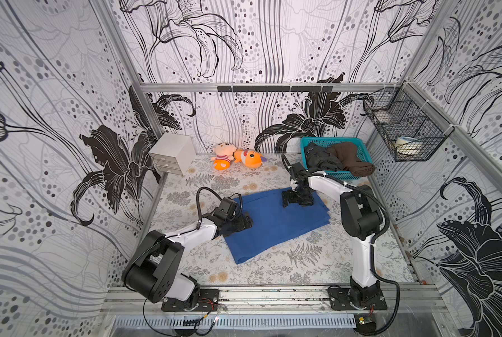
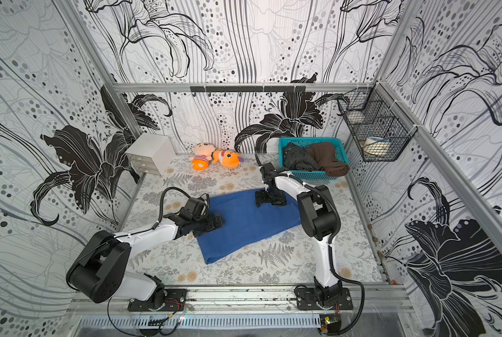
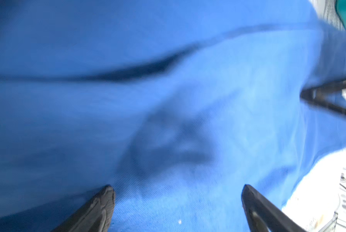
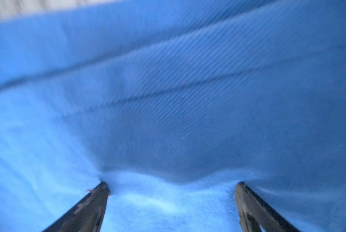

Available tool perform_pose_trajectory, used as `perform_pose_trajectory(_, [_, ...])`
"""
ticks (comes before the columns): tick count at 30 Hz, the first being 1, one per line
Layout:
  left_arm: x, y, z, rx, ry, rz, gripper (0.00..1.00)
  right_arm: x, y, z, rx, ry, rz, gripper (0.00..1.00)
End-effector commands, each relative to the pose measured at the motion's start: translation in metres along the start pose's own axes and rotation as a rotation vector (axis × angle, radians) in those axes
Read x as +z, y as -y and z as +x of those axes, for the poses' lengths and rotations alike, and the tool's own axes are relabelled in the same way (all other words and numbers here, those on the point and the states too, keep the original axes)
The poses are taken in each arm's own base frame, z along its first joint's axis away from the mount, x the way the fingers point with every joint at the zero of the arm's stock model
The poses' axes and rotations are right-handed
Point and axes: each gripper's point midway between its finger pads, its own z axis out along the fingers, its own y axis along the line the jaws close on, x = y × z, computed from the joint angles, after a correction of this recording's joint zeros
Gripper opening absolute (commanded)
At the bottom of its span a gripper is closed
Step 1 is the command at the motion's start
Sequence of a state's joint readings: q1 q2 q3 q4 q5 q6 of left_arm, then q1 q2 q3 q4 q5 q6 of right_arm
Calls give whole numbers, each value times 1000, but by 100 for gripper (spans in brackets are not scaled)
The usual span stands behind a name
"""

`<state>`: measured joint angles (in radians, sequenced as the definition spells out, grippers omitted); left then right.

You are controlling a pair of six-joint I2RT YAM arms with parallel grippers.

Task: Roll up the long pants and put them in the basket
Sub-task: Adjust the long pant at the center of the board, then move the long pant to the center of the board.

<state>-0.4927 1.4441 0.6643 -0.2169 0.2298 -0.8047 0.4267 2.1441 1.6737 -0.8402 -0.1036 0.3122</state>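
In both top views the pants (image 1: 276, 224) (image 2: 249, 223) lie folded flat, mid-frame, on the table (image 1: 302, 264). The left gripper (image 1: 246, 223) sits over their left edge, the right gripper (image 1: 286, 201) over their upper edge.

Left wrist view: jaws wide apart above blue cloth, nothing pinched.

Right wrist view: jaws spread too, fingertips (image 4: 102, 188) touching the cloth.

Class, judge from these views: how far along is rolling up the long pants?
Done: the long pants lie folded flat on the table. In hand: left jaws and right jaws, open, are over the fabric, gripping nothing. Left: no roll yet; all rolling.
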Motion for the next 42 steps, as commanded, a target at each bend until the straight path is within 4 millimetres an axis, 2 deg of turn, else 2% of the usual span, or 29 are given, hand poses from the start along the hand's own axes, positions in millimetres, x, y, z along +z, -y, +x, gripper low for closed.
perform_pose_trajectory(1, [9, -2, 44, -62, -100, -29, 99, 14, -10, -6, -34, -38, -26, 100])
perform_pose_trajectory(7, [15, 23, 80, -26, -135, 3, 99, 20, -24, -29, -50, -30, -65, 100])
perform_pose_trajectory(13, [43, 41, 117, -26, -199, 55, 99, 10, -52, -49, -85, -2, -179, 100])
perform_pose_trajectory(15, [49, 57, 126, -18, -217, 94, 99, 5, -60, -54, -86, 15, -213, 100])
perform_pose_trajectory(18, [54, 93, 137, 28, -246, 152, 99, 0, -68, -58, -90, 21, -245, 99])
perform_pose_trajectory(23, [46, 143, 141, 76, -269, 255, 99, -13, -61, -50, -103, 41, -218, 100])
perform_pose_trajectory(26, [27, 160, 132, 92, -247, 302, 99, -29, -53, -42, -113, 71, -191, 100])
perform_pose_trajectory(30, [-8, 168, 104, 160, -171, 272, 99, -46, -37, -29, -116, 112, -124, 100])
perform_pose_trajectory(33, [-32, 167, 76, 183, -105, 253, 99, -42, -23, -16, -112, 101, -78, 100])
perform_pose_trajectory(38, [-51, 142, 24, 150, -30, 231, 99, -24, -3, 0, -69, 48, -44, 99])
perform_pose_trajectory(42, [-69, 108, -18, 88, 58, 196, 99, -9, 13, 8, -49, 23, 27, 99])
